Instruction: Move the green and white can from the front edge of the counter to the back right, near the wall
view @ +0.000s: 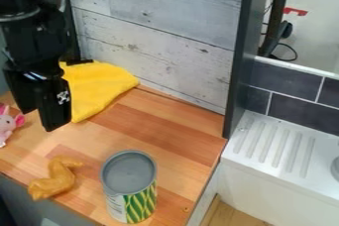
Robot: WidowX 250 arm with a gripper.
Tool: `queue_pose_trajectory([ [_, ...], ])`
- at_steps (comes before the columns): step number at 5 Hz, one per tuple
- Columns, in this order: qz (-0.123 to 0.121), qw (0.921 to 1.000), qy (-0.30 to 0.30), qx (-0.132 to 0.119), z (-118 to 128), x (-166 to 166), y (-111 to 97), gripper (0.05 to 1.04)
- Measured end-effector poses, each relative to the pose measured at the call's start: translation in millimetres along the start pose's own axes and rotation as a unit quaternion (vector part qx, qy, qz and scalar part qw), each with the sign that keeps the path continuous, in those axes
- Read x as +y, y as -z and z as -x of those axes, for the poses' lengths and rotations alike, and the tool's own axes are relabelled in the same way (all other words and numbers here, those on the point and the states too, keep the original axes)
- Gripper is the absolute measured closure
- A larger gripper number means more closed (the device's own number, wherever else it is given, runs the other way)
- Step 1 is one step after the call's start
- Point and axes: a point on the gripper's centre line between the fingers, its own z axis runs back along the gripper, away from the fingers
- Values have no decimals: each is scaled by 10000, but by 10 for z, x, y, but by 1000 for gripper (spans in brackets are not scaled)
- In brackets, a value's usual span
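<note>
The black gripper [39,113] hangs at the upper left, in front of a yellow cloth [99,88] that lies crumpled against the back wall. A pink plush toy [7,123] is at the left edge, just below and left of the gripper. Near the counter's front edge lies a tan, bent toy piece [55,178]. To its right a can [130,188] with a grey top and a green and yellow patterned side stands upright.
The wooden counter [169,143] ends at a dark upright post [240,66] on the right. Beyond it is a white sink unit with a ridged drainboard [275,145], backed by dark tiles [291,86]. A whitish plank wall [159,22] closes off the back.
</note>
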Motion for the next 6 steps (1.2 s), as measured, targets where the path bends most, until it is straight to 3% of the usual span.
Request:
queue_pose_trajectory([
  [1, 53, 9999, -21, 85, 22, -15, 49, 83],
  [2, 123, 9989, 359, 280, 102, -324, 160, 83],
  [3, 0, 9966, 558, 609, 200, -634, 309, 83],
  [4, -286, 9929, 537, 1025, 354, -790, 466, 83],
  [5, -363, 9892, 356, 1378, 464, -780, 659, 83],
  [6, -336, 9881, 379, 1453, 482, -766, 832, 83],
])
